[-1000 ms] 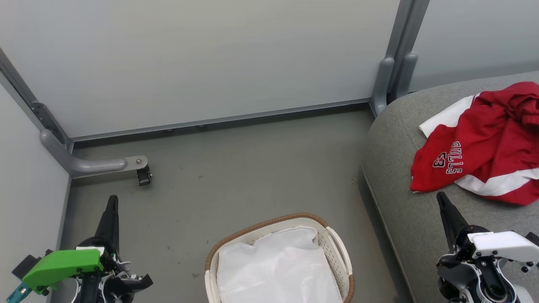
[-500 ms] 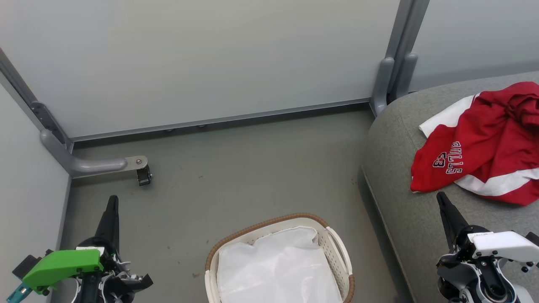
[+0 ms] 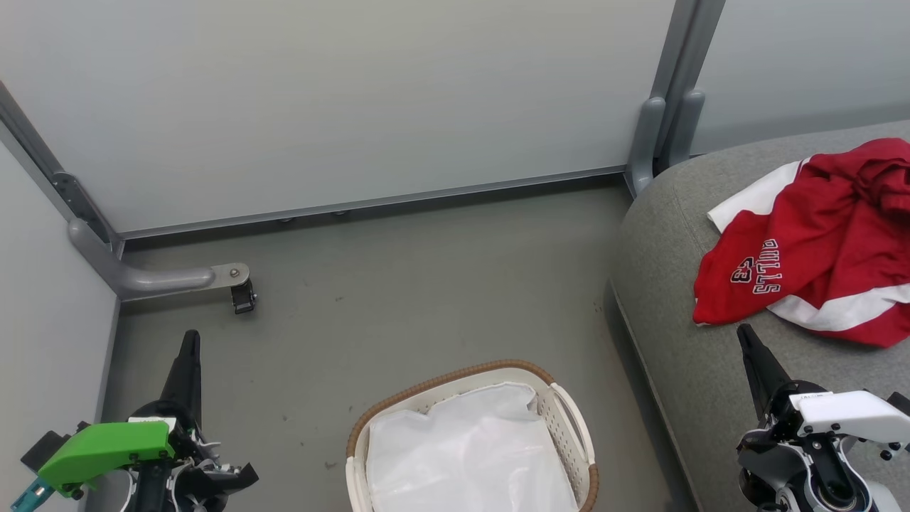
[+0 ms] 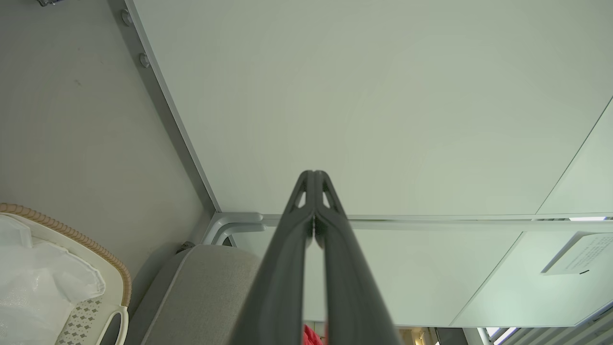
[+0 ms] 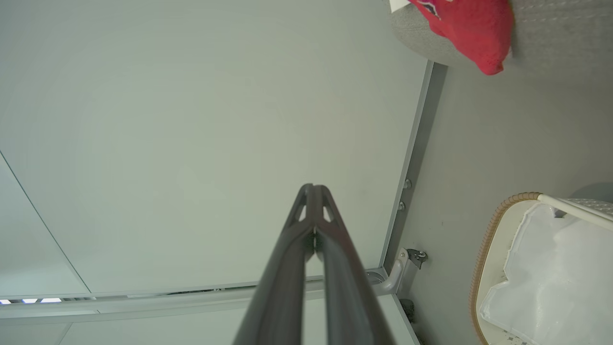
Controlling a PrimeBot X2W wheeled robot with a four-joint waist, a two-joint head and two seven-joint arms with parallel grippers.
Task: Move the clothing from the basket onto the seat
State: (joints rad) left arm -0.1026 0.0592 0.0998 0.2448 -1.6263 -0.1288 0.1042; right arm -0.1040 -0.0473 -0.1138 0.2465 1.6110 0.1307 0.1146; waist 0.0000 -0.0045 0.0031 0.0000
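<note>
The red and white clothing (image 3: 817, 256), with "BULLS 23" lettering showing, lies bunched on the grey seat (image 3: 675, 284) at the right; a red fold of clothing (image 5: 471, 26) hangs at the seat's edge in the right wrist view. The white basket (image 3: 569, 412) with brown woven rim stands on the floor at bottom centre, holding just its white cloth liner (image 3: 462, 455). My left gripper (image 3: 189, 341) is shut and empty at the lower left, over the floor. My right gripper (image 3: 745, 334) is shut and empty at the lower right, just below the clothing, over the seat.
Pale partition walls (image 3: 355, 107) close off the back and left. A grey metal foot with a caster (image 3: 242, 295) juts onto the floor at the left. A grey post (image 3: 657, 135) stands at the seat's back corner. Grey floor (image 3: 426, 299) lies between basket and wall.
</note>
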